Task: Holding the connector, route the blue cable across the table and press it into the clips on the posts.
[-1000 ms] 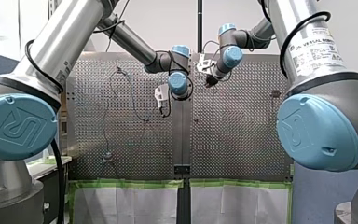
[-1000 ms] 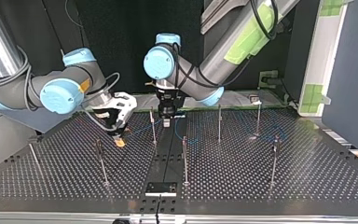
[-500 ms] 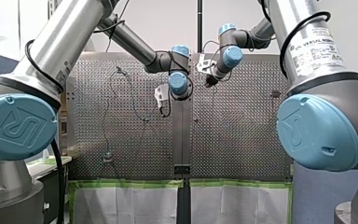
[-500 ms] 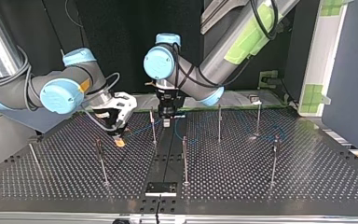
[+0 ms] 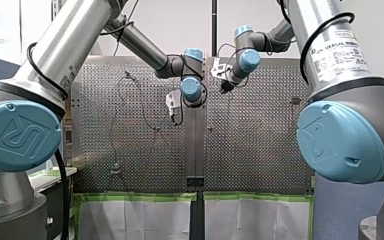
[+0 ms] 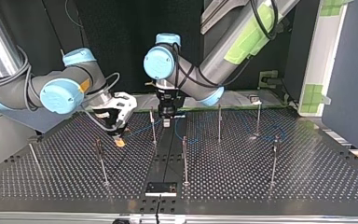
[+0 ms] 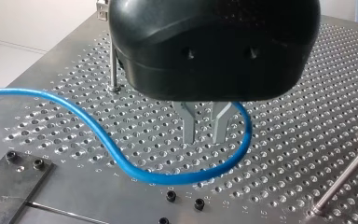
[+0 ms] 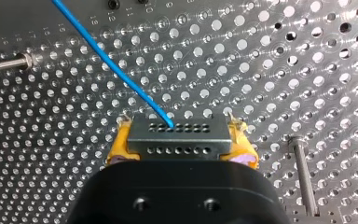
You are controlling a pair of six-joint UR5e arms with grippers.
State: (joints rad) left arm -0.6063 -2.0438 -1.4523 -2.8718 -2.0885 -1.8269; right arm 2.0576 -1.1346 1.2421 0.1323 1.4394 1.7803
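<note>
my right gripper (image 8: 179,142)'s yellow pads (image 8: 119,149) pinch the grey perforated metal connector (image 8: 177,128); the thin blue cable (image 8: 112,65) leaves the connector and loops past my left gripper (image 7: 204,139), whose fingers (image 7: 189,126) are parted and empty. pull gently, grip firmly.

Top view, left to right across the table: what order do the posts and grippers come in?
Far-left post → second post → my right gripper, holding the connector → third post → my left gripper → fourth post → fifth post → sixth post → far-right post.

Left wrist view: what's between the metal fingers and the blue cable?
Just bare table with holes, as the left wrist view shows. My left gripper is open, and the blue cable loops around it.
</note>
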